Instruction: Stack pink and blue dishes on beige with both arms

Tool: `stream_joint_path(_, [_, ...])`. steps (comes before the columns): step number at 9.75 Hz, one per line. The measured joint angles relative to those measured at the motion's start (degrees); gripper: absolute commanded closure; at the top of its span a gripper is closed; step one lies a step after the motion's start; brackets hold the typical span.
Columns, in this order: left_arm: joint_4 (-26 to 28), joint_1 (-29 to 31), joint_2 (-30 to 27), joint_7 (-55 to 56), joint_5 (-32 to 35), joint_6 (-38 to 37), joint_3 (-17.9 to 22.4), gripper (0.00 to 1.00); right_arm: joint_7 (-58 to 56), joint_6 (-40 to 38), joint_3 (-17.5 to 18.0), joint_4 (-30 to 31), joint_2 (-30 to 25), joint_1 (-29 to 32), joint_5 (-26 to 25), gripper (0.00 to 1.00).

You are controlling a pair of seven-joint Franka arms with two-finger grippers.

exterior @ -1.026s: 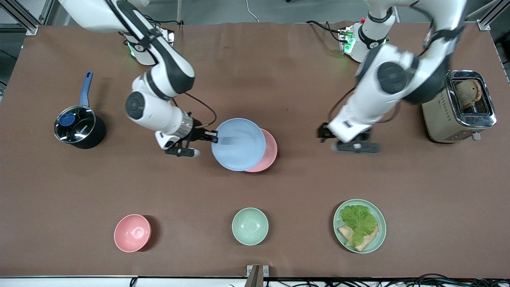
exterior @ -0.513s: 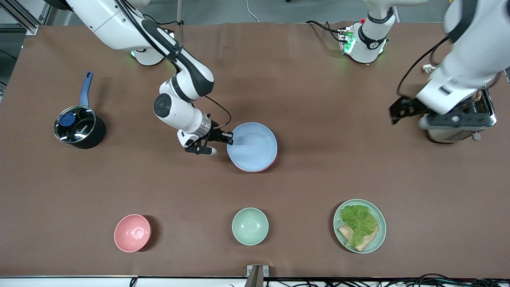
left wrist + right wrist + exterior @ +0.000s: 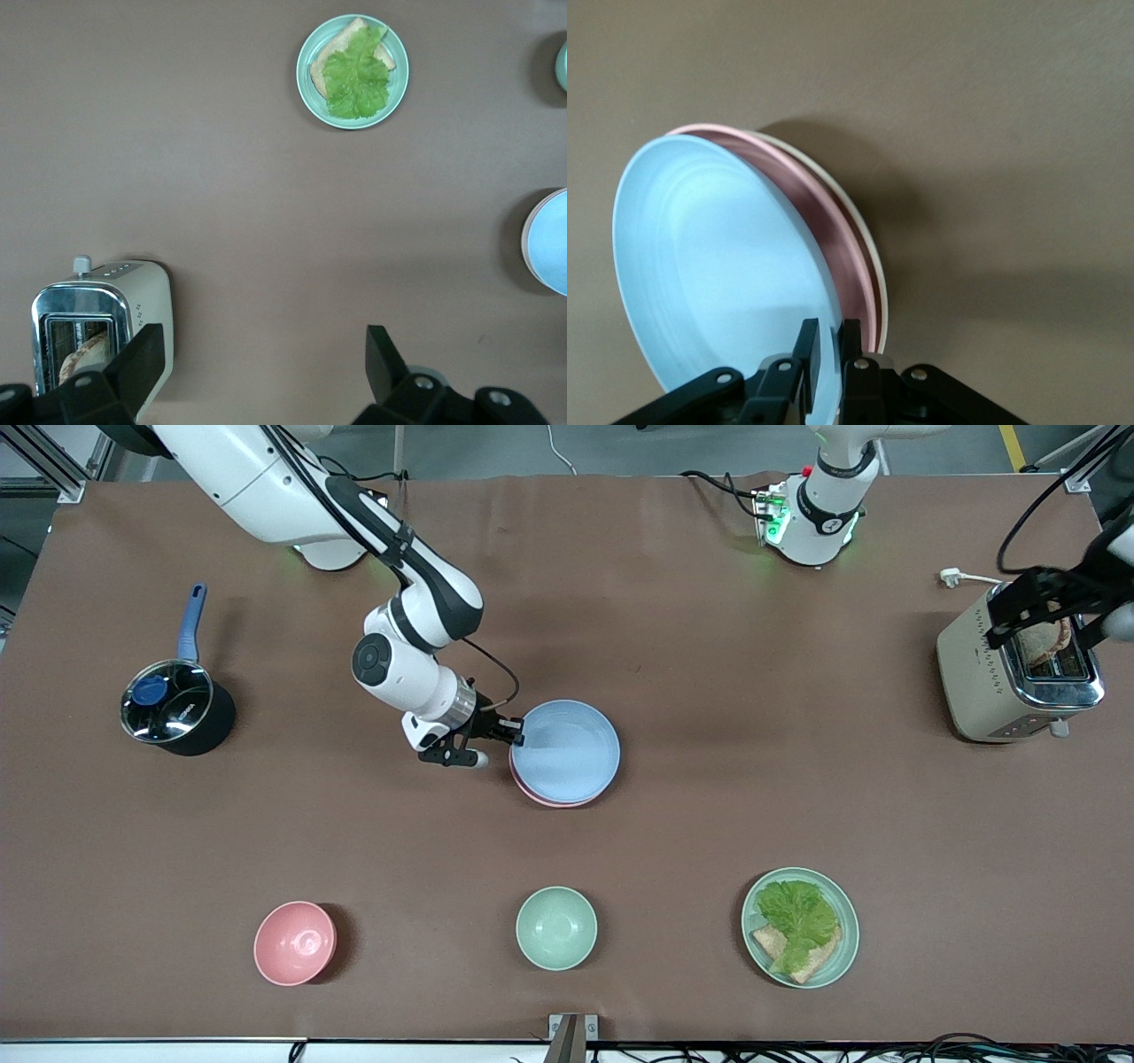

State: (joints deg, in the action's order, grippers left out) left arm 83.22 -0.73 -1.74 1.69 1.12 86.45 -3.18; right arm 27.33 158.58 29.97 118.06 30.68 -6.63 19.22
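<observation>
My right gripper is shut on the rim of the pale blue plate, which lies over the pink plate in the middle of the table. Only a thin pink crescent shows there. In the right wrist view the fingers pinch the blue plate. Its gripped edge stands slightly off the pink plate. A thin cream rim of the beige plate shows beneath the pink one. My left gripper hangs open over the toaster with nothing in it. In its own view the left gripper holds nothing.
A black saucepan stands toward the right arm's end. Nearest the front camera are a pink bowl, a mint-green bowl and a mint-green plate with lettuce and bread. The toaster holds toast.
The right gripper carried the blue plate sideways until it covered the pink plate. The left arm swung away from the table's middle to over the toaster.
</observation>
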Motion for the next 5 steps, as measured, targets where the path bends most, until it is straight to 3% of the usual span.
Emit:
stream_joint_path(1, [-1.5,0.2,0.0,-0.1,-0.2,-1.5,0.4,0.0,0.0,0.2,-0.2,-0.1,0.0,0.5,0.0,0.0])
stream_joint_path(3, [-2.3,0.1,0.0,-1.1,-0.5,-4.4,1.3,0.0,-0.4,-2.1,-0.3,-0.9,-1.8,2.0,-0.3,0.0])
stream_joint_path(5, [-2.3,-0.4,-0.3,-1.6,-2.5,-5.1,3.1,0.0,-0.5,-13.2,-2.7,-2.3,-9.3,4.2,-6.3,0.0])
